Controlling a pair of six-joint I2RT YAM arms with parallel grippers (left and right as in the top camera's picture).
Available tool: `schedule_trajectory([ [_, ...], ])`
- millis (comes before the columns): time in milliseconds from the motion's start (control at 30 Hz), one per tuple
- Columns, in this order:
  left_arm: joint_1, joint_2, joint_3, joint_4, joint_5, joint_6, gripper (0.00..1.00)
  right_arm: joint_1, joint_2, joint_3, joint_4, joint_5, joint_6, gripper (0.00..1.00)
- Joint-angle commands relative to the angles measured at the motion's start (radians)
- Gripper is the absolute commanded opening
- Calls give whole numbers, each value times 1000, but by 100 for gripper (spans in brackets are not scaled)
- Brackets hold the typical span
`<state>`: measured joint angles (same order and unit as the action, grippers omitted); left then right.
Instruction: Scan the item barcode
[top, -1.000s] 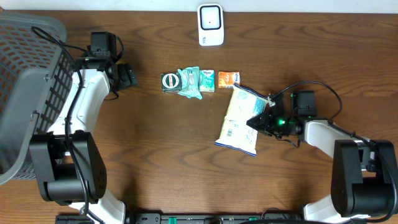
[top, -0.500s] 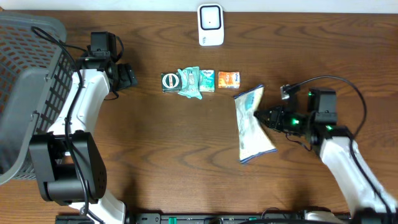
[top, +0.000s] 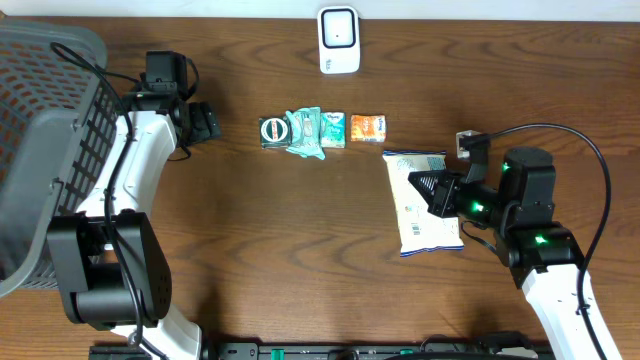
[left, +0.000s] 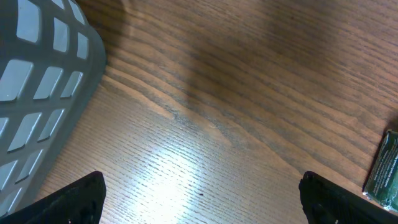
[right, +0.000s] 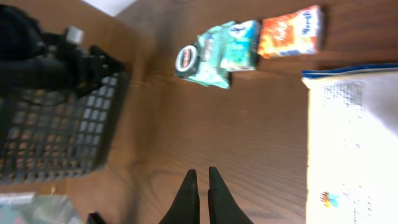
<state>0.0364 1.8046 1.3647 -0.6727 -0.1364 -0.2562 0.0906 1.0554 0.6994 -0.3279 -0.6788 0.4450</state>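
Wood table (top: 300, 250) — white bag (top: 415, 232) by closed right fingers (right: 188, 196), perhaps touching.

No words can be read for sure. The white bag (right: 354, 137) by the right hand (right: 200, 173) carries small print, and the orange packet (right: 291, 31) further ahead has lettering, both too blurred.

The place looked like a mock shop checkout set up in a robotics lab. A dark wood-grain table (top: 260, 240) carried a grey plastic shopping basket (top: 40, 150) at one end, and a white barcode scanner (top: 339, 40) stood at the far edge. Small packaged goods lay in a neat row: a green tin (top: 273, 131), teal packets (top: 308, 132) and an orange packet (top: 368, 126). A white printed bag (top: 425, 215) lay apart from them. The white-and-black left arm (top: 140, 160) and right arm (top: 560, 300) were mounted at the near edge.
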Motion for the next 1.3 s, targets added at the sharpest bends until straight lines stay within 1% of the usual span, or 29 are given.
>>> schedule_trajectory([
  [0,0,0,-6,0,-5,16,98,8,-5,33,-48,153,3,1],
  [133,0,0,-6,0,-5,16,98,8,16,33,-128,394,-13,2],
  [233,0,0,-6,0,-5,16,98,8,60,33,-152,456,-32,2],
  [300,0,0,-6,0,-5,16,98,11,98,33,-153,437,-37,19],
  [333,0,0,-6,0,-5,16,98,15,122,33,-155,427,-49,22],
  [400,0,0,-6,0,-5,16,98,27,165,34,-157,432,-85,34],
  [433,0,0,-6,0,-5,16,98,32,187,37,-161,445,-95,38],
  [533,0,0,-6,0,-5,16,97,35,241,71,-185,455,-110,43],
  [633,0,0,-5,0,-5,16,97,35,288,160,-248,452,-148,50],
  [800,0,0,-6,0,-5,16,98,35,389,406,-485,497,-261,55],
  [833,0,0,-6,0,-5,16,98,34,433,492,-566,514,-303,62],
  [867,0,0,-6,0,-5,16,98,34,455,531,-599,515,-321,70],
  [933,0,0,-5,0,-5,16,98,34,484,578,-631,512,-330,86],
  [1000,0,0,-6,0,-5,16,98,35,493,592,-633,494,-329,95],
  [1067,0,0,-6,0,-5,16,97,35,493,593,-629,463,-329,99],
  [1267,0,0,-6,0,-5,16,98,35,493,593,-602,462,-329,99],
])
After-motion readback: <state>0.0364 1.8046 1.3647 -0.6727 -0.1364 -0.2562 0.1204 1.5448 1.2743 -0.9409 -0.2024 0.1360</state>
